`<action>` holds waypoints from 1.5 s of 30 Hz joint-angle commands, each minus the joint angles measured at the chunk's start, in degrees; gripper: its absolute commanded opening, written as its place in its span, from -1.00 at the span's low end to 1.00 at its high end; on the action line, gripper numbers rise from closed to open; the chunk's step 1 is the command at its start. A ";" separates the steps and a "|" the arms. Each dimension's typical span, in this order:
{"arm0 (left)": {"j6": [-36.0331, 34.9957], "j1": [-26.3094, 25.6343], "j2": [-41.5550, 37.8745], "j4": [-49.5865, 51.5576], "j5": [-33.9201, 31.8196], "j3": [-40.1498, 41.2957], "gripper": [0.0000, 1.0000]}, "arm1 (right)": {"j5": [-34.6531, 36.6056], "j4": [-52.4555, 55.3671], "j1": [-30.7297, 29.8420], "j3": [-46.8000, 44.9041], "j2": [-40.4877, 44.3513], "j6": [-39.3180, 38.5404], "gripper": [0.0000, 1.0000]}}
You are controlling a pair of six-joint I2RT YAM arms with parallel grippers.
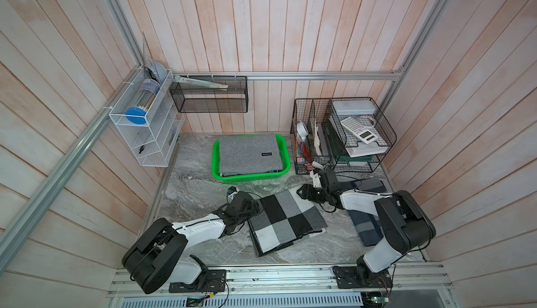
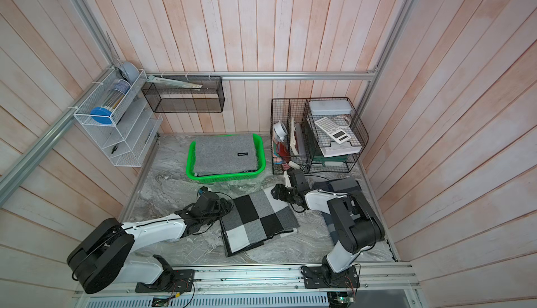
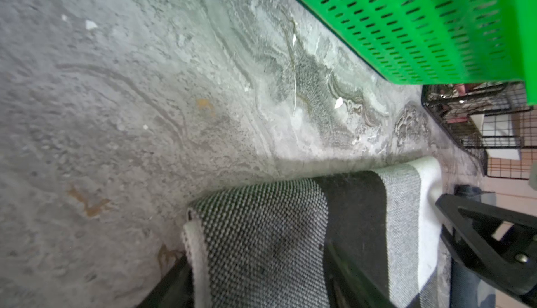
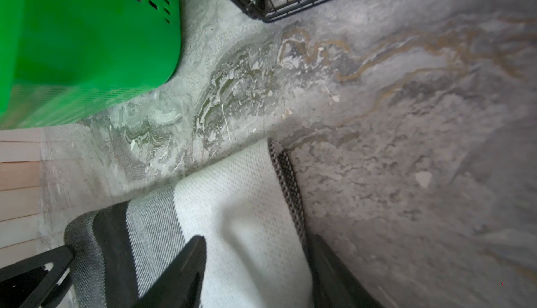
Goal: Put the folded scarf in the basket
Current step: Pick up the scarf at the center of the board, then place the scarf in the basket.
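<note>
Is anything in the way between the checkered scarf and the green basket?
Nothing visible: only bare table between the checkered scarf and the basket. A grey scarf already fills the basket, so this one would land on top.

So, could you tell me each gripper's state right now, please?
Left gripper: jaws around a corner of the checkered scarf; grip cannot be told.
Right gripper: same, another corner.

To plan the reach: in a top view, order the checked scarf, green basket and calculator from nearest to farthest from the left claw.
1. Checked scarf, at the left claw.
2. Green basket, behind it.
3. Calculator, far back right.
</note>
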State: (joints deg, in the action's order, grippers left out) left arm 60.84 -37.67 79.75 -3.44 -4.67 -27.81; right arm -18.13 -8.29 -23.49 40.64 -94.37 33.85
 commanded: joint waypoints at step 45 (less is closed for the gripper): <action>-26.36 7.71 -23.02 13.72 -16.18 -20.37 -1.00 | 7.98 -6.45 -8.95 8.00 27.41 -1.91 -1.00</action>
State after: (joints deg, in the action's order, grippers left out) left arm 37.69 -32.12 55.77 10.33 -17.76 -44.45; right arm -14.37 -13.93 -32.18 44.58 -65.21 33.93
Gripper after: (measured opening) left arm 0.112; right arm 0.116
